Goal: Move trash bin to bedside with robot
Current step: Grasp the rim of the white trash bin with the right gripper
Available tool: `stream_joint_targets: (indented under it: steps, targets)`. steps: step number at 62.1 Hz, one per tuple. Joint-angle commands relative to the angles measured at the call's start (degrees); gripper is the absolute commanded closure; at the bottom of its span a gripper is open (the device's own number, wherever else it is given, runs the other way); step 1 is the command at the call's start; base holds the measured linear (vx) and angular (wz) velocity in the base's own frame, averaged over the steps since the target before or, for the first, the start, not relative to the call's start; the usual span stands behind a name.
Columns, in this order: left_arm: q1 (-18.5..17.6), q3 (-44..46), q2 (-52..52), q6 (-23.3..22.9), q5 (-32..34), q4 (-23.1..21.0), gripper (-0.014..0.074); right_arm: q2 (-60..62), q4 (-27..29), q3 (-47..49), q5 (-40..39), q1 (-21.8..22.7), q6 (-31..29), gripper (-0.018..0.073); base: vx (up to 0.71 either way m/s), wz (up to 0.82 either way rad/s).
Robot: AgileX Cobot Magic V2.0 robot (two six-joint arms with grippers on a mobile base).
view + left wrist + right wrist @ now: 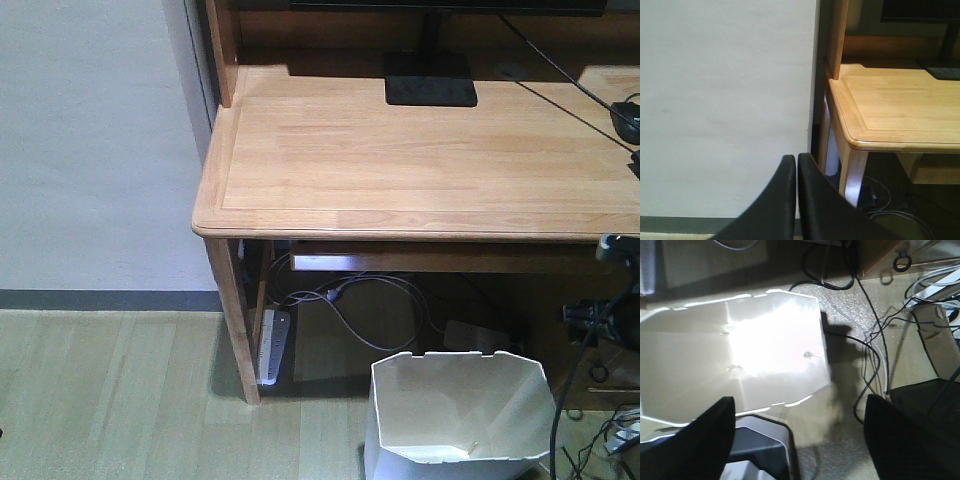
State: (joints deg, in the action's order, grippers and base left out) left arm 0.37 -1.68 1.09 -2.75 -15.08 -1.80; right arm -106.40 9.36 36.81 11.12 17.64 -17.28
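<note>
The white trash bin point(460, 420) with its notched, faceted rim stands on the floor in front of the desk, at the lower right of the front view. In the right wrist view I look down into its bright inside point(730, 355). My right gripper point(799, 399) is open and empty, with its fingers wide apart above the bin's near rim and the floor beside it. My left gripper point(796, 167) is shut and empty, and points at the white wall beside the desk corner. The bed is out of view.
A light wooden desk point(400, 150) carries a black monitor stand point(430, 90). A power strip point(272, 345) and loose cables point(350, 295) lie under it. More cables point(875, 355) trail on the floor right of the bin. A grey and black robot part point(760, 445) sits below the bin.
</note>
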Motion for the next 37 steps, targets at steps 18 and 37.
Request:
stream_joint_targets:
  steps: [18, 37]
  targets:
    - [-0.15, -1.65, 0.56, -0.45, 5.86, -0.16, 0.0602, -23.63, -2.15, 9.22, -9.65, 0.46, -4.54, 0.0039, 0.0, 0.0]
    - [-0.15, -1.65, 0.56, -0.45, 5.86, -0.03, 0.0602, -37.36, -1.91, 17.51, -11.12, 3.21, -5.65, 0.0039, 0.0, 0.0]
